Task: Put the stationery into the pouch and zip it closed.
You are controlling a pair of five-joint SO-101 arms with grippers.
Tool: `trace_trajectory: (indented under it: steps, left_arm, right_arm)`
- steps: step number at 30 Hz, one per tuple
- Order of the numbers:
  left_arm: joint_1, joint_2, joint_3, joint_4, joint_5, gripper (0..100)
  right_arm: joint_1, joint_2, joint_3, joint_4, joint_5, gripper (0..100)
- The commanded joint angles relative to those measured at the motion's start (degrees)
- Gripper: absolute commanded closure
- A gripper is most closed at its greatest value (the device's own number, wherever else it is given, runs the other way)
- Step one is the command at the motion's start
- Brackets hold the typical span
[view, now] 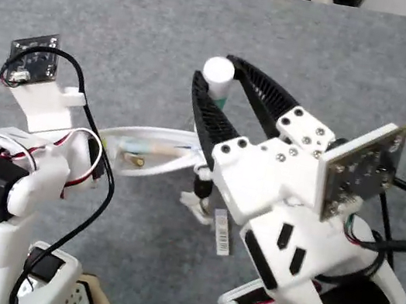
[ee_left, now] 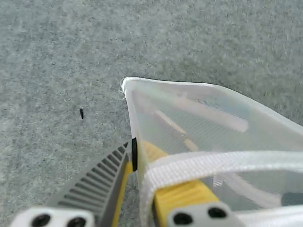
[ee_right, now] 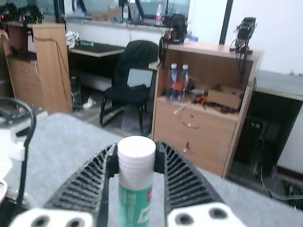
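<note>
Bagging the glue stick (view: 218,72)
With right hand (ee_right: 136,150) clamped on it, left hand (ee_left: 135,161) pinching the pouch (ee_left: 213,123), lower straight in.

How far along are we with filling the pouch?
Done: a few pieces already lie inside the pouch, its edge pinched by the left gripper. In hand: the right gripper holds the glue stick above the table. Left: drop it in, then zip the open mouth.
</note>
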Motion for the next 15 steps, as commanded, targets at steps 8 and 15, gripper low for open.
trace_trajectory:
  steps: [8, 15]
  left_arm:
    - [1.8, -0.7, 3.56, -2.81, 0.09, 97]
    - [1.8, -0.88, 4.26, -3.6, 0.09, 97]
  right_arm:
    - [-4.31, 0.04, 12.88, -9.67, 0.35, 98.6]
    - [-4.57, -0.13, 22.46, -16.18, -0.09, 98.6]
